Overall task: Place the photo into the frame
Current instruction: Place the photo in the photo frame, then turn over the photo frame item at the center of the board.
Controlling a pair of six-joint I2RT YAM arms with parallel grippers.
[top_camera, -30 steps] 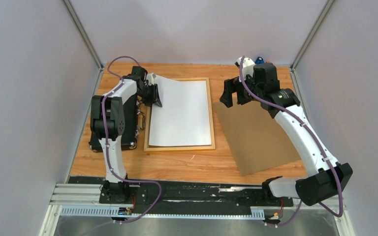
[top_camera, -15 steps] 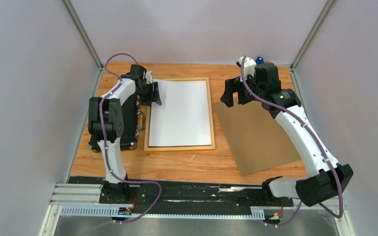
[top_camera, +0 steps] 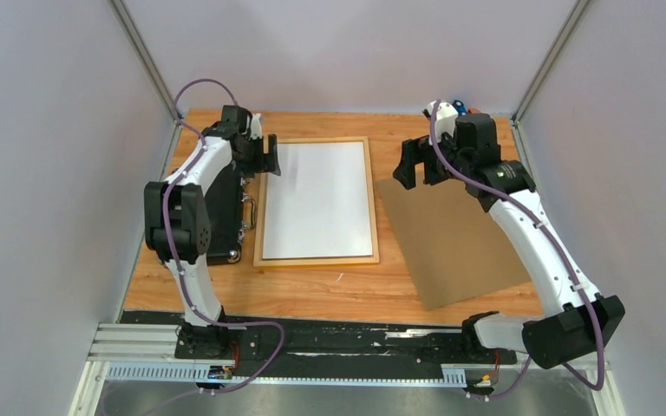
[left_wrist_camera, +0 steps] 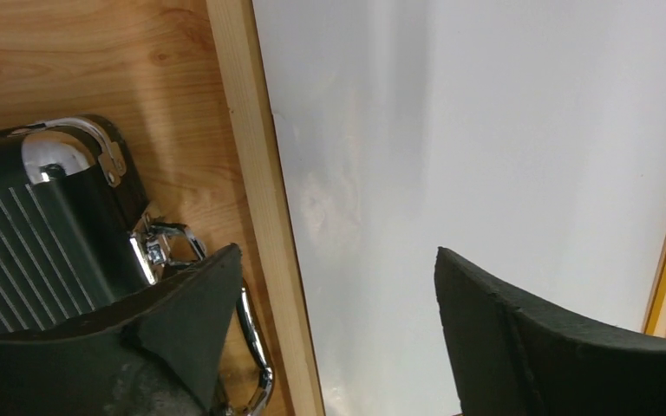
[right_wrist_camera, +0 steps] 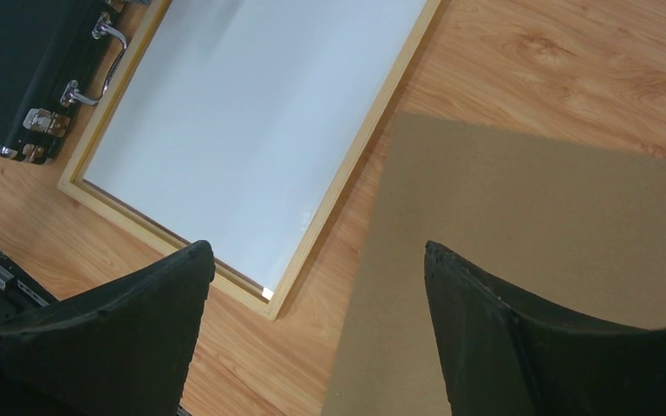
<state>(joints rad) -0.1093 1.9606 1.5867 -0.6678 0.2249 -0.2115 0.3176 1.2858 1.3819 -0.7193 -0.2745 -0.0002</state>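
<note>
Left gripper (top_camera: 268,158) hangs with its jaws spread and nothing between them, just over the far left corner of the frame (top_camera: 316,260), while the right gripper (top_camera: 416,173) hovers equally wide and empty above the far corner of the brown backing board (top_camera: 460,243). On the wooden table (top_camera: 329,290), the board lies flat to the right of the frame, near its right rail and turned at a slight angle. The frame sits flat at the centre. The photo (top_camera: 321,199) rests inside it, plain white side up, so its printed side cannot be seen. The left wrist view shows the sheet's edge running close along the left rail, with the opposite rail visible beyond it. A black case (left_wrist_camera: 43,251) sits touching or just beside the frame on the left.

By the look of it, the main job is done: the sheet appears to lie flat within all four rails. Whether every corner is fully seated cannot be told. What may be left is a check of the fit, and perhaps laying the board on top.
</note>
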